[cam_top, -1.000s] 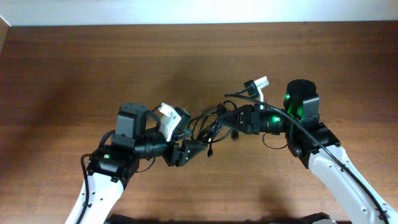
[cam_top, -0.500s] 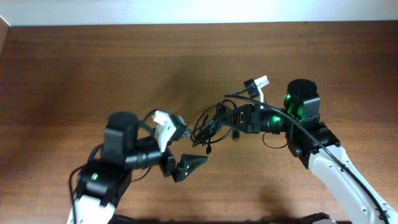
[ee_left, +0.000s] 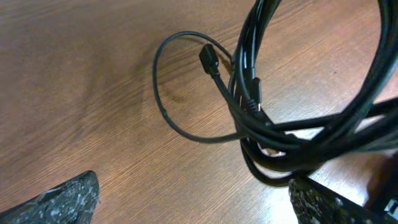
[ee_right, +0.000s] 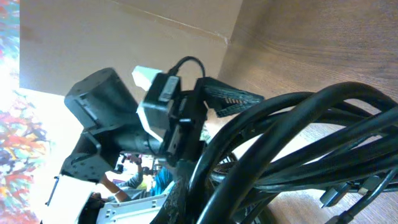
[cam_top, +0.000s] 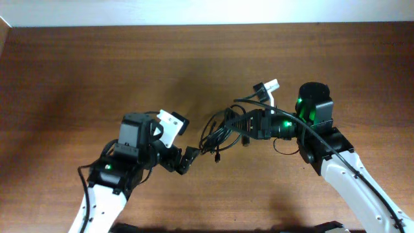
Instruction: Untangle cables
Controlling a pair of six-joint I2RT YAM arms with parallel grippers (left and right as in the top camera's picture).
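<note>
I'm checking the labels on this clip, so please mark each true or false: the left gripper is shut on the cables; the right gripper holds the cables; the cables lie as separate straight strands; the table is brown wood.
1. The left gripper is shut on the cables. False: it is open, fingers apart, holding nothing.
2. The right gripper holds the cables. True.
3. The cables lie as separate straight strands. False: they form one tangled bundle.
4. The table is brown wood. True.
</note>
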